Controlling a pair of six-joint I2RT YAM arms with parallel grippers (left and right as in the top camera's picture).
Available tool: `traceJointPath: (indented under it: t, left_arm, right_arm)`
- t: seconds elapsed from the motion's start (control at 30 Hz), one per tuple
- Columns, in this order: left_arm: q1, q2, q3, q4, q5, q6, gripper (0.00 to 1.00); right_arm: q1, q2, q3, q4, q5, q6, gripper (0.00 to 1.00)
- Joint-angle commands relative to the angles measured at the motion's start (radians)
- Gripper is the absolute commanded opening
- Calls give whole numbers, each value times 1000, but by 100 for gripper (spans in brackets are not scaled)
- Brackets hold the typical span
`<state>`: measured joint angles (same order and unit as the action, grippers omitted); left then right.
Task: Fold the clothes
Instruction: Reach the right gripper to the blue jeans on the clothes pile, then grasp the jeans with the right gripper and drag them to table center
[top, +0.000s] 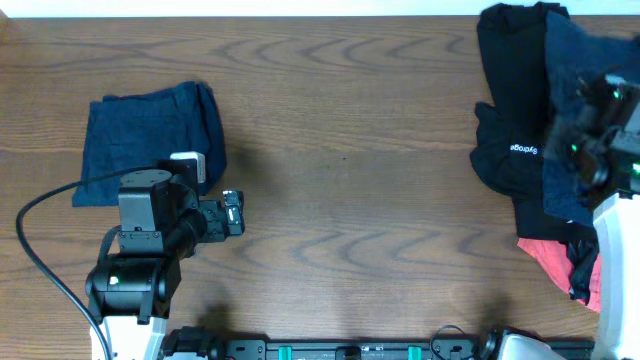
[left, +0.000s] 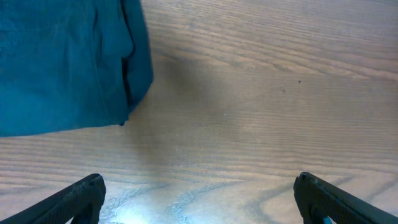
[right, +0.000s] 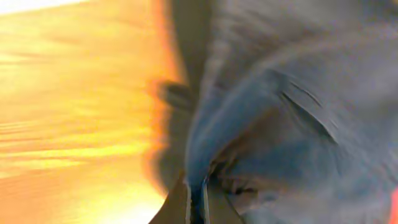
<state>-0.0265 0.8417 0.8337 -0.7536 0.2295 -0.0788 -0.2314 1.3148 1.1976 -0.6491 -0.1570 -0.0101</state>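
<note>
Garment (right: 292, 118) of blue fabric in clenched right tool (right: 196, 200); folded navy garment (left: 62, 62) beyond released left tool (left: 199, 186).

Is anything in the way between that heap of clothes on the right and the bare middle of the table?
Nothing visible: the table is bare wood between the heap and the folded navy garment. The left gripper, jaws open, sits near that folded piece, clear of the middle.
</note>
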Motion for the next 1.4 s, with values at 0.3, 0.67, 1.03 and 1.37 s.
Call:
traceJointPath:
  t: [0.3,0.67,1.03,1.37]
  left_arm:
    - [3,-1,23,-1,-5,-6,98]
    - [3,-1,23,0,-5,-6,98]
    - [2,10,23,124,16,-15,98]
    - [0,277,23,267,152,-32,100]
  right_arm:
    - [476,-20,182,463,-95,221,5]
    - [518,6,181,-260,-25,193,27]
    - [481,5,182,-400,343,181,56]
    - [332,5,182,-307,394,216,67]
